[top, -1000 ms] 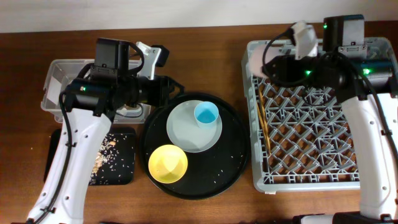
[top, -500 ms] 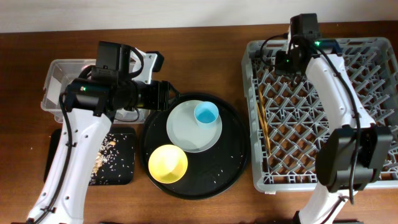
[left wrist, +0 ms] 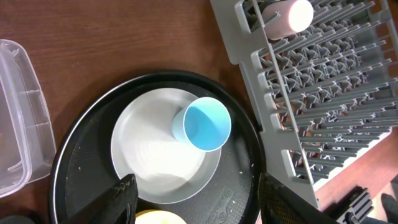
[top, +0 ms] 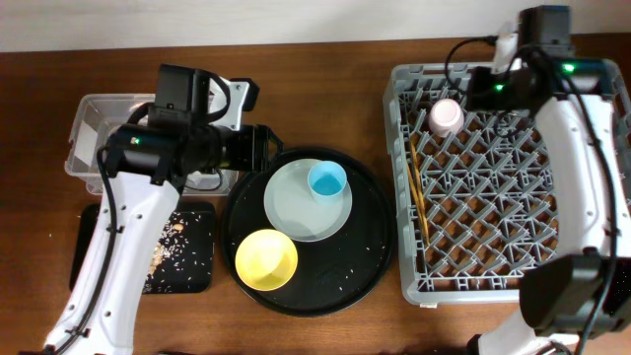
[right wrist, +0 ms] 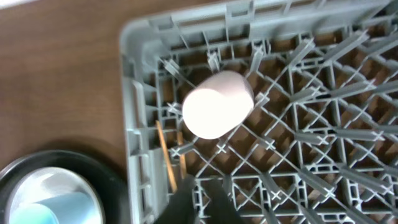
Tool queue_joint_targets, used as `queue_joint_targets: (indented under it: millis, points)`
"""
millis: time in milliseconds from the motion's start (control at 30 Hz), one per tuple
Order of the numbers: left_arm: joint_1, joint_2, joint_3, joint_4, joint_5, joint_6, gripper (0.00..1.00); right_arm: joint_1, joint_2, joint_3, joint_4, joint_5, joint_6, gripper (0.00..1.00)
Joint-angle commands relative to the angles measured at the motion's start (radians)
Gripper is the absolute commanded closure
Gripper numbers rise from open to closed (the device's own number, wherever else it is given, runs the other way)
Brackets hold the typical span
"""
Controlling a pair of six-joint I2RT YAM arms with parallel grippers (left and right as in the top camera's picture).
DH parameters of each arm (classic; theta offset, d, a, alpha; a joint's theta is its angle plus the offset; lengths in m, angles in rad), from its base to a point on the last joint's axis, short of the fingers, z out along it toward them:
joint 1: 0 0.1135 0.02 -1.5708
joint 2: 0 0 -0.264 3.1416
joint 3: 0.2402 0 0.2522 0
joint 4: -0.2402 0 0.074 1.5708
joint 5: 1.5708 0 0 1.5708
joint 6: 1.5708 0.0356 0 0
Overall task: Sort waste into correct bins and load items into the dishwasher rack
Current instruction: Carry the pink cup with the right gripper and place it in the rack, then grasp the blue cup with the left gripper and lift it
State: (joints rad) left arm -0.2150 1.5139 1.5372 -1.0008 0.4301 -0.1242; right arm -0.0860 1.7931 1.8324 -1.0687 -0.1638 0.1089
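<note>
The pink cup (top: 446,116) is sitting in the grey rack (top: 493,286) while the right fingers (right wrist: 186,200) are squeezing together on nothing and the left fingers (left wrist: 122,199) are hanging wide apart.

A large round black plastic tray (top: 367,258) with a raised rim lies flat on the dark brown wooden table (top: 325,89). It sits about midway between the table's left and right edges, closer to the front edge than the back. A plain white wall (top: 296,20) runs along the table's back edge.
</note>
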Motion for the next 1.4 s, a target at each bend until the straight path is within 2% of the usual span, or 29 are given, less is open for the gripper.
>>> queue_joint_targets:
  millis: [0, 133, 400, 500, 533, 567, 633, 733, 800, 833, 867, 1033, 1100, 1133, 1167, 1200, 1367]
  points:
    - [-0.05, 0.038, -0.002, 0.02, -0.036, -0.011, 0.39, 0.002, 0.076, -0.003, -0.001, -0.079, 0.0, 0.96]
    - [-0.054, 0.056, -0.002, 0.023, -0.053, -0.011, 0.39, -0.001, 0.213, -0.003, 0.084, -0.032, -0.006, 0.96]
    - [-0.054, 0.074, -0.002, 0.045, -0.061, -0.011, 0.39, 0.0, 0.309, -0.003, 0.131, -0.005, -0.006, 0.96]
    - [-0.054, 0.1, -0.002, 0.047, -0.061, -0.011, 0.39, -0.021, 0.312, -0.003, 0.167, 0.097, -0.005, 0.96]
    - [-0.054, 0.111, -0.002, 0.058, -0.061, -0.011, 0.39, -0.042, 0.312, -0.003, 0.169, 0.125, -0.003, 0.92]
    - [-0.057, 0.117, -0.002, 0.074, -0.061, -0.011, 0.39, -0.063, 0.311, 0.007, 0.169, 0.126, -0.002, 0.81]
    - [-0.078, 0.121, -0.002, 0.099, -0.061, -0.01, 0.39, -0.104, 0.299, 0.054, 0.135, 0.1, 0.004, 0.73]
    - [-0.113, 0.128, -0.002, 0.146, -0.062, -0.011, 0.39, -0.108, 0.24, 0.206, -0.051, 0.062, -0.007, 0.57]
    - [-0.138, 0.152, -0.002, 0.159, -0.12, -0.073, 0.39, -0.104, 0.182, 0.325, -0.227, -0.003, -0.007, 0.5]
    - [-0.162, 0.187, -0.002, 0.15, -0.195, -0.116, 0.38, -0.104, 0.142, 0.372, -0.328, -0.062, -0.007, 0.37]
    - [-0.174, 0.211, -0.002, 0.137, -0.195, -0.125, 0.37, -0.104, 0.104, 0.38, -0.386, -0.072, -0.006, 0.23]
    - [-0.217, 0.372, -0.002, 0.036, -0.195, -0.153, 0.4, -0.104, 0.066, 0.378, -0.519, -0.072, -0.007, 0.21]
    - [-0.224, 0.446, -0.002, 0.064, -0.195, -0.153, 0.49, -0.104, 0.066, 0.378, -0.536, -0.072, -0.006, 0.2]
    - [-0.224, 0.484, -0.002, 0.08, -0.195, -0.153, 0.51, -0.104, 0.066, 0.378, -0.544, -0.072, -0.007, 0.2]
    - [-0.224, 0.499, -0.002, 0.089, -0.194, -0.153, 0.64, -0.104, 0.066, 0.378, -0.545, -0.072, -0.007, 0.2]
    - [-0.224, 0.508, -0.002, 0.096, -0.191, -0.157, 1.0, -0.104, 0.066, 0.378, -0.545, -0.072, -0.007, 0.2]
    - [-0.214, 0.412, 0.068, 0.049, -0.191, -0.175, 1.0, -0.105, 0.066, 0.378, -0.603, -0.069, -0.007, 0.15]
